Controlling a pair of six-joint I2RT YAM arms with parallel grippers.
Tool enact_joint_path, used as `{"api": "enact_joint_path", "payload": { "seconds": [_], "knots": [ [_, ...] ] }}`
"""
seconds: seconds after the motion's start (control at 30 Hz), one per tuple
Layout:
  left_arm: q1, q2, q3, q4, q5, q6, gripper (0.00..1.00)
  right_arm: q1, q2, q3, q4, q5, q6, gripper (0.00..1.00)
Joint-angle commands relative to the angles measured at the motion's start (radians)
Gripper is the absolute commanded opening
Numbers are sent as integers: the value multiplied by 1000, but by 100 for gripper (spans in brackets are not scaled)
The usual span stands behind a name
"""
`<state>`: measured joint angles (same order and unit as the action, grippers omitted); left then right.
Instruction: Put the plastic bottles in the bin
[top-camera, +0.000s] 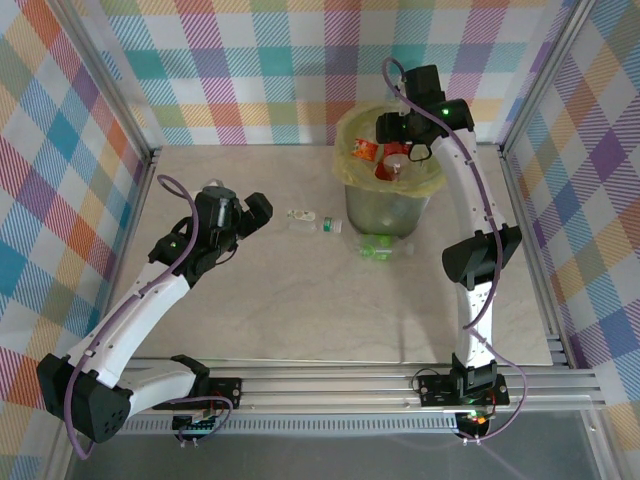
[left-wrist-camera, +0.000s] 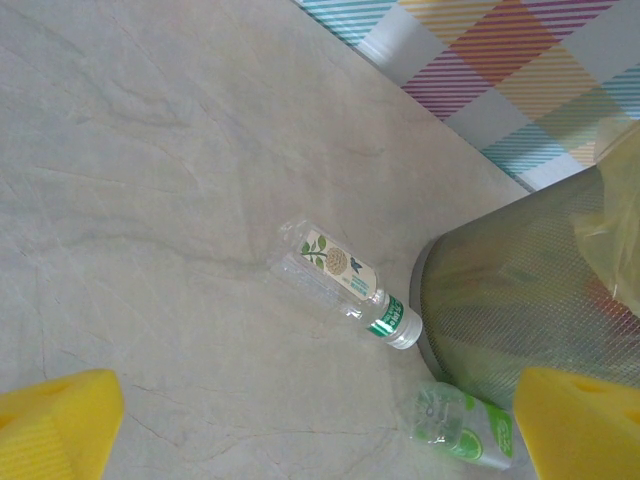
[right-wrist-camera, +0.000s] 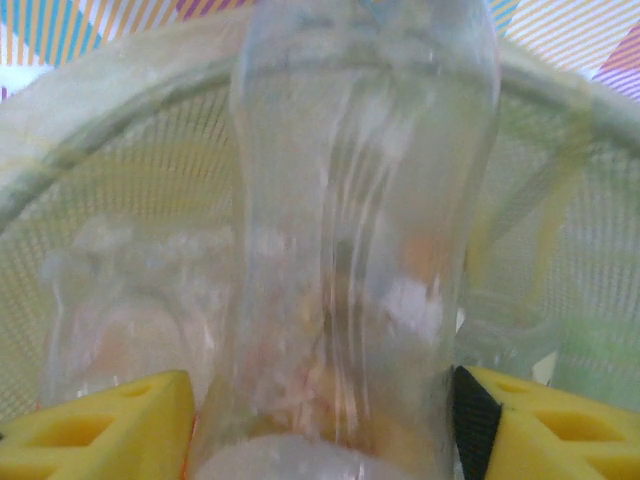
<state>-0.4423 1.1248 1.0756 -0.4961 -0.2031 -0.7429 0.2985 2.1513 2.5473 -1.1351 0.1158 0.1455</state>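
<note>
Top view: left pincer (top-camera: 228, 212) hangs over the counter (top-camera: 250, 300), right pincer (top-camera: 400, 148) is above the bin (top-camera: 385, 205). A clear bottle (top-camera: 303, 219) and a green bottle (top-camera: 378, 246) lie beside the bin

Left wrist: jaws wide apart, nothing in them

Right wrist: a see-through bottle (right-wrist-camera: 350, 250) stands between the yellow fingers (right-wrist-camera: 110, 420) over the bin's mouth, can't tell if it's gripped

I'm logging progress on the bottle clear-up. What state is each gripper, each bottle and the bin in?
left gripper: open, empty.
right gripper: over the bin, clear bottle between its fingers; grip unclear.
clear bottle: above the bin's mouth, blurred.
bin: upright, bag-lined, holds orange-labelled bottles.
green-capped bottle: lying on the table, capped.
green-labelled bottle: lying at the bin's foot.
</note>
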Motion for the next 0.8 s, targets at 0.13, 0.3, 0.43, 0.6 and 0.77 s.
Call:
{"api": "enact_joint_path", "payload": {
  "seconds": [0.13, 0.3, 0.43, 0.6, 0.77],
  "knots": [
    [11, 20, 7, 3, 8, 15, 100, 7, -137, 43, -63, -63, 21, 87],
    [11, 26, 11, 6, 20, 17, 100, 25, -209, 17, -98, -64, 13, 95],
    [14, 31, 10, 6, 27, 19, 100, 121, -311, -120, -86, 40, -55, 100],
    [46, 46, -3, 11, 68, -1, 100, 320, -458, -399, 8, 219, -139, 100],
    [122, 45, -63, 39, 123, -58, 100, 453, -515, -587, 82, 219, -141, 100]
  ]
}}
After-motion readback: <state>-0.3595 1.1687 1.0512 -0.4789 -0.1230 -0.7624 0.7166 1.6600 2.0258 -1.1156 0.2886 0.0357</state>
